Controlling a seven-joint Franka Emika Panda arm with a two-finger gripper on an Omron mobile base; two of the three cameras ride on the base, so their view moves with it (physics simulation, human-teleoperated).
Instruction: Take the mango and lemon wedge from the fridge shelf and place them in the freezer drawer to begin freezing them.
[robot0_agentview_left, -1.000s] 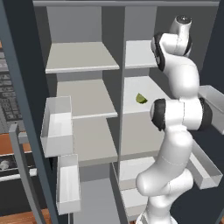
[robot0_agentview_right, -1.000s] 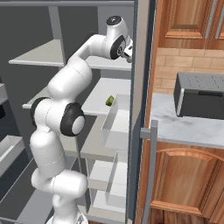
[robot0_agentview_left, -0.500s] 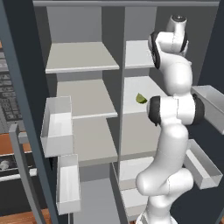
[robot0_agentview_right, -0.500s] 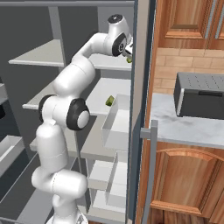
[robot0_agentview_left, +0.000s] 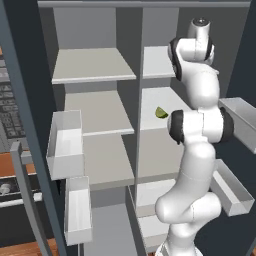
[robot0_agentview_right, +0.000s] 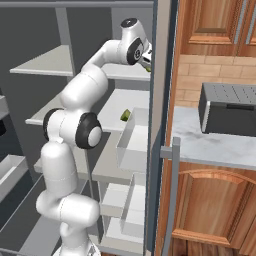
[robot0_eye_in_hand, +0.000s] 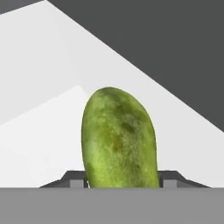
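Note:
The mango is a smooth green oval standing close in front of the hand on the bright white fridge shelf. My gripper is shut on the mango, its fingers pressed against the mango's lower sides. From the right base, the gripper reaches onto the top right shelf, with a green sliver of the mango beside it. The lemon wedge lies one shelf lower, apart from the hand. Which box is the freezer drawer I cannot tell.
Pale drawers sit at the bottom of the right column. Translucent door bins hang on the left door and on the right door. A dark appliance stands on the counter beside the fridge.
The jaws have closed from wide open onto the mango. The upper arm has swung slightly toward the top right shelf.

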